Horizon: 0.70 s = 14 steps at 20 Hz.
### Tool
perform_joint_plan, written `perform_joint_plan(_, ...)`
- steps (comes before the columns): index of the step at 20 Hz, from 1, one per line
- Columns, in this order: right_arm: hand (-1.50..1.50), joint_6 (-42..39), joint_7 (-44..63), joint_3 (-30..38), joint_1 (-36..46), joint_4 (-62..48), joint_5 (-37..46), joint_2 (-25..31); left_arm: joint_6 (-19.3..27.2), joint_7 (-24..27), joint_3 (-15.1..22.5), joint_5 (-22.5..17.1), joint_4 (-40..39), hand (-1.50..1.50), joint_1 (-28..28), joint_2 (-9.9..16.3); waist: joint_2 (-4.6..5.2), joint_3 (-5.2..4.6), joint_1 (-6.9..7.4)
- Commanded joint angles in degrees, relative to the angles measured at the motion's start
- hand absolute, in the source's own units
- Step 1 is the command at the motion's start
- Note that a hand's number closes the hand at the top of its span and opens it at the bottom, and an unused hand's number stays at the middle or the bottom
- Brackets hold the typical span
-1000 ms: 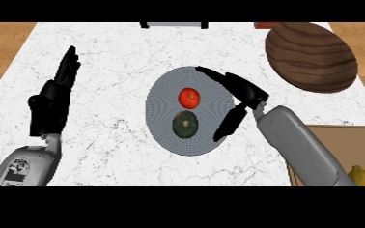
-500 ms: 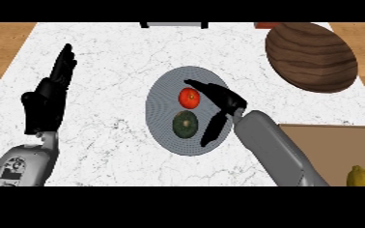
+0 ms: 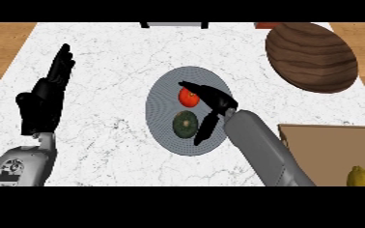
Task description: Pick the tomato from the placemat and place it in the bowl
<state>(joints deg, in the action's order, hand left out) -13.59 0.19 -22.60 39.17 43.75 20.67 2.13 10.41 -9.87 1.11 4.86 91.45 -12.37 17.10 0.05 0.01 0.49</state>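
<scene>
Counter (image 3: 114, 140): a white marbled top was seen filling most of the view, with everything else carried on it.
Bowl (image 3: 311, 57): a dark wooden bowl was seen at the far right, well apart from the placemat.
Placemat (image 3: 160, 107): a round grey mat was laid at the middle of the counter.
Right hand (image 3: 212, 101): it was held over the mat's right half, fingers spread apart, with the fingers reaching above the tomato and the thumb pointing down beside the dark green vegetable; nothing was gripped.
Left hand (image 3: 44, 101): it was seen resting at the left edge, fingers straight and up.
Dark green vegetable (image 3: 185, 124): it was seen on the mat, just below the tomato.
Tomato (image 3: 189, 96): it lay on the mat, partly hidden by the right hand.
</scene>
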Motion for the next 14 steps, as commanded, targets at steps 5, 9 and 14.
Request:
perform_joint_plan(5,1.5,4.0,-8.8,-2.5,4.4,-11.5,3.7,-2.1,-2.1,-1.6,-1.6,0.3,0.9,0.0,-2.0,-0.4,0.24,0.03,0.69)
perform_joint_plan(9,1.5,10.5,-9.6,-6.1,5.2,-12.4,1.0,-2.1,-1.3,-1.3,-0.8,2.5,-4.2,0.0,-5.2,-2.6,0.33,0.03,0.77)
perform_joint_plan(14,1.5,10.1,-12.1,-4.7,2.2,-10.6,1.0,-2.1,-2.0,-1.3,0.3,3.5,5.6,0.0,4.1,-3.0,-0.01,0.01,0.44)
